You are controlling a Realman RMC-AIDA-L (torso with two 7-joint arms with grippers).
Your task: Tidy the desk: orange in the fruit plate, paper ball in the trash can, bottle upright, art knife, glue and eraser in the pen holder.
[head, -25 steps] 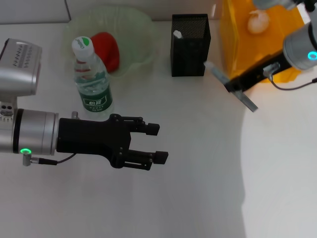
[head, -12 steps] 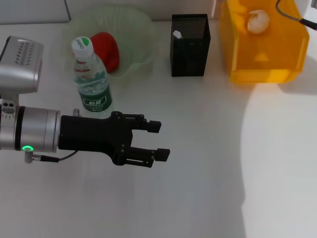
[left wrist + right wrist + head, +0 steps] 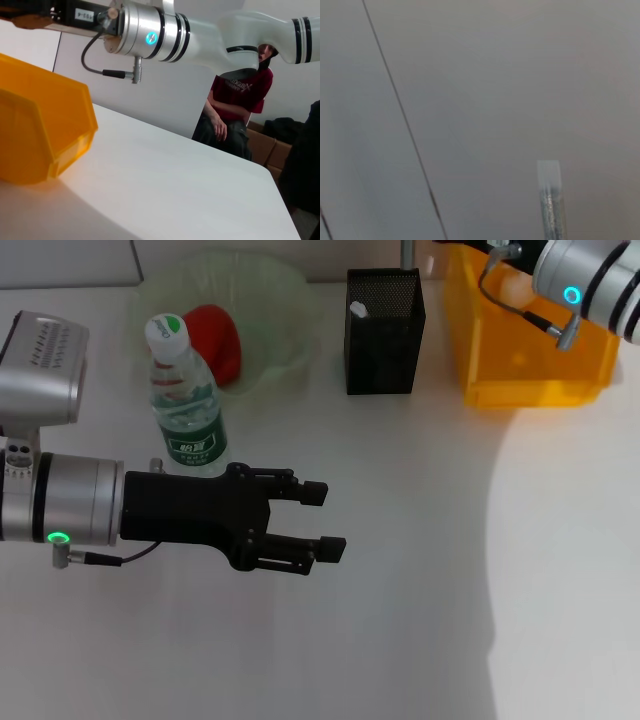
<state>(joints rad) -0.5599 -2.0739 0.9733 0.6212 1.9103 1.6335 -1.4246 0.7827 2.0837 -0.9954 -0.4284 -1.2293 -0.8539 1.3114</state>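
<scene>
Left gripper [image 3: 325, 518]: hangs low over the desk [image 3: 400, 590] in front of the bottle, its two black fingers spread apart with nothing between them.

Right gripper: nearly closed, most likely on something, and raised high over the desk. Only the silver forearm [image 3: 590, 285] with its blue-green light shows at the far right corner in the head view, over the trash can; the left wrist view shows the same arm [image 3: 165, 35] above the bin but cuts off at the tool end.

Hidden or unclear: a thin grey strip [image 3: 407, 254] sticks up just behind the pen holder, cut by the frame edge; what it is I cannot say. The right wrist view gives only a grey wall and a blurred silvery bar [image 3: 550, 200]. The paper ball is only partly visible, between the arm and its cable.

Change from earlier: half a second ago the right arm was almost out of the head view and the paper ball lay visible in the bin; now the arm is back over part of it. The left gripper has barely moved.

Bottle [image 3: 185, 400]: upright, white cap, green label, touching the front of the fruit plate's rim.

Orange [image 3: 215, 340]: red-orange, inside the fruit plate [image 3: 285, 300].

Pen holder [image 3: 383, 332]: black mesh, a white tip showing inside.

Trash can [image 3: 520, 360]: translucent yellow-orange, right of the pen holder.
</scene>
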